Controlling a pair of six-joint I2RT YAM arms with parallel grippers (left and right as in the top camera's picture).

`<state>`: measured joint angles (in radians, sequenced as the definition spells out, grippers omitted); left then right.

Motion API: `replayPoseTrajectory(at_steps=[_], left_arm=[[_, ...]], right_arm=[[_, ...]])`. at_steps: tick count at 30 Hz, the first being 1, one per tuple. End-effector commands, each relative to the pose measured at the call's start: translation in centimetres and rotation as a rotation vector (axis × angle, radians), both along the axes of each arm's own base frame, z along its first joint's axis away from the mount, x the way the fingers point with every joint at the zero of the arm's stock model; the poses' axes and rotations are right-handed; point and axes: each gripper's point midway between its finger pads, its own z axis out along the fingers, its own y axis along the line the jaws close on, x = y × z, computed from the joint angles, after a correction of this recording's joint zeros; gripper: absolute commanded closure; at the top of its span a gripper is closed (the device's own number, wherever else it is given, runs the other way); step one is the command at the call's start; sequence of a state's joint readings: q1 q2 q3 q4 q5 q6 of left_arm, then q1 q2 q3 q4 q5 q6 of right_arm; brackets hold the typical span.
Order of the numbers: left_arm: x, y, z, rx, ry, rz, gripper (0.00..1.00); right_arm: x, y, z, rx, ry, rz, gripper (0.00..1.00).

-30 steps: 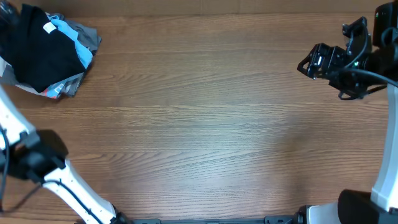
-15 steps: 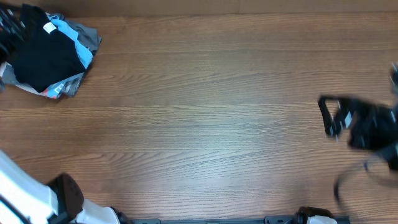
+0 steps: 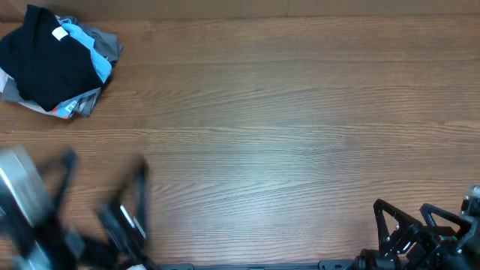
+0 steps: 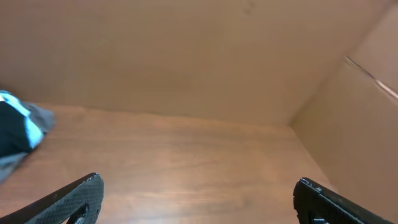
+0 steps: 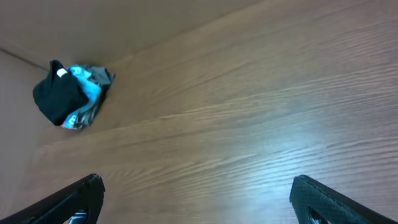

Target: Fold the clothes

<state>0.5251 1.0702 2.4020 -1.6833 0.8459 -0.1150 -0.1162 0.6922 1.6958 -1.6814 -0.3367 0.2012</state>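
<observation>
A pile of clothes [image 3: 52, 64], black on top with light blue and grey pieces under it, lies at the table's far left corner. It shows small in the right wrist view [image 5: 69, 94] and at the left edge of the left wrist view [image 4: 18, 132]. My left gripper [image 3: 101, 195] is blurred at the front left, open and empty; its fingers [image 4: 198, 194] stand wide apart. My right gripper [image 3: 401, 221] is at the front right edge, open and empty, its fingers [image 5: 196, 193] wide apart. Both are far from the clothes.
The wooden table [image 3: 255, 135] fills the view. A brown cardboard wall [image 4: 186, 56] stands behind the table and at its side.
The right arm swung from the far right edge down to the front right edge. The left arm moved from the left edge to the front left, blurred. The clothes pile has not moved.
</observation>
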Motion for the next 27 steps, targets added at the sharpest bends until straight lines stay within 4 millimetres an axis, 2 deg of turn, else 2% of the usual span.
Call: replayPoseTrajectory(at_steps=[1,4,7,9,12,14,17,18,23,27], left_arm=[[-5.1,-3.4,-2.8,0.030,-0.033,-0.076,0.00],[-8.1,-5.5,-4.7,0.017,-0.053,-0.142,0.00],[-10.2,-7.2,-5.6,0.013,-0.076,-0.262,0.00],[-11.2,-7.5,-5.9,0.039,-0.093,-0.337,0.00],[-13.5,-7.3,-6.1,0.070,-0.117,-0.472,0.00],[-14.6,-6.3,-6.4,0.086,-0.115,-0.517,0.00],[-14.9,-3.8,-7.2,0.070,-0.069,-0.451,0.00],[-14.7,-2.6,-7.5,0.062,-0.052,-0.398,0.00],[-13.1,0.7,-8.2,0.084,-0.022,-0.215,0.00],[-11.8,2.0,-9.0,0.110,0.012,-0.128,0.00]], right_arm=[[-0.9,0.2,0.9,0.023,-0.082,-0.011,0.00],[-1.2,0.3,2.2,0.036,-0.161,-0.022,0.00],[-1.3,0.3,3.2,0.050,-0.211,-0.031,0.00],[-1.4,0.6,3.3,0.070,-0.213,-0.021,0.00],[-1.9,2.0,3.4,0.112,-0.208,0.059,0.00],[-2.3,2.8,3.4,0.136,-0.201,0.100,0.00],[-2.1,2.5,3.5,0.132,-0.205,0.082,0.00],[-1.7,2.1,3.9,0.116,-0.229,0.060,0.00],[-0.6,-0.1,5.1,0.063,-0.290,-0.057,0.00],[-0.1,-1.1,4.9,0.040,-0.291,-0.111,0.00]])
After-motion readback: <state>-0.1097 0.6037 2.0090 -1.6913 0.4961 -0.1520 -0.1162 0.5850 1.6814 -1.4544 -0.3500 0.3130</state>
